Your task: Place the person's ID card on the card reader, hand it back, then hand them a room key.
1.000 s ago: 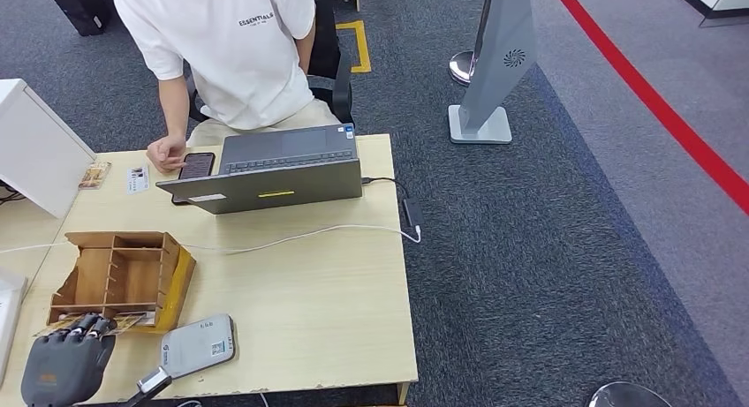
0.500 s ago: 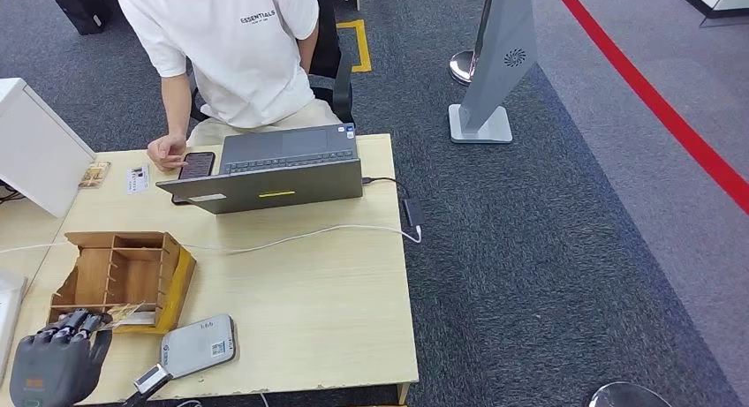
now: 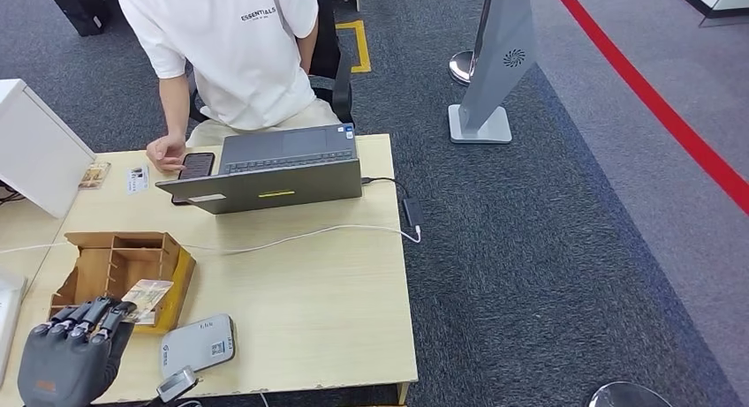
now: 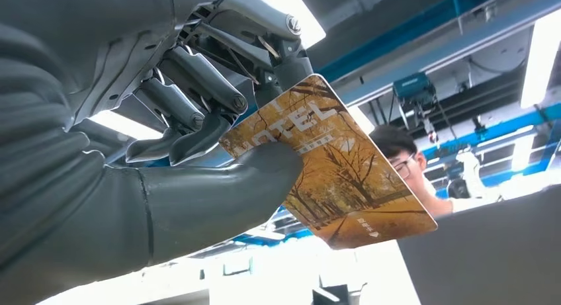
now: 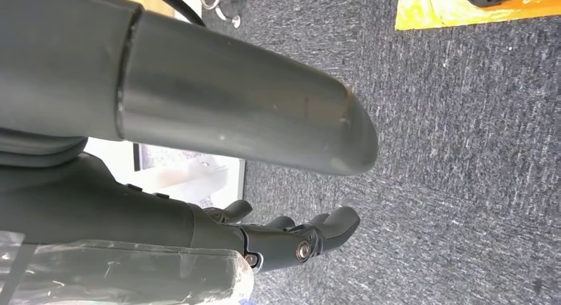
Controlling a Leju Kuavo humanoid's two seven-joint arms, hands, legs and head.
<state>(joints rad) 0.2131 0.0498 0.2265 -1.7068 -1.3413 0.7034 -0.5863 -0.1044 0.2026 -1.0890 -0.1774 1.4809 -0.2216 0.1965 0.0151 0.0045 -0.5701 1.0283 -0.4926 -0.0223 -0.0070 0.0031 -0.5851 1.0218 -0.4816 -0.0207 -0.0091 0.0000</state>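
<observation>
My left hand (image 3: pixel 75 358) hovers over the table's near left corner and pinches a room key card (image 3: pixel 146 297) printed with autumn trees. The left wrist view shows the key card (image 4: pixel 344 173) held between the thumb and fingers of the left hand (image 4: pixel 198 120). The card sits just above the front of a wooden slotted box (image 3: pixel 115 261). A grey card reader (image 3: pixel 196 343) lies right of the hand. A white ID card (image 3: pixel 136 179) lies at the far left, near the person's hand (image 3: pixel 164 152). My right hand (image 5: pixel 291 239) hangs over the carpet, fingers loosely bent, holding nothing.
A person in a white shirt (image 3: pixel 234 54) sits at the far side behind a grey laptop (image 3: pixel 274 170), beside a phone (image 3: pixel 196 165). A white cable (image 3: pixel 300 237) crosses the table (image 3: pixel 327 319). A white box (image 3: pixel 35 146) stands at far left, another card (image 3: pixel 94 174) beside it.
My left hand has lifted the key card out of the wooden box's front slot and raised it. The person has barely moved.
</observation>
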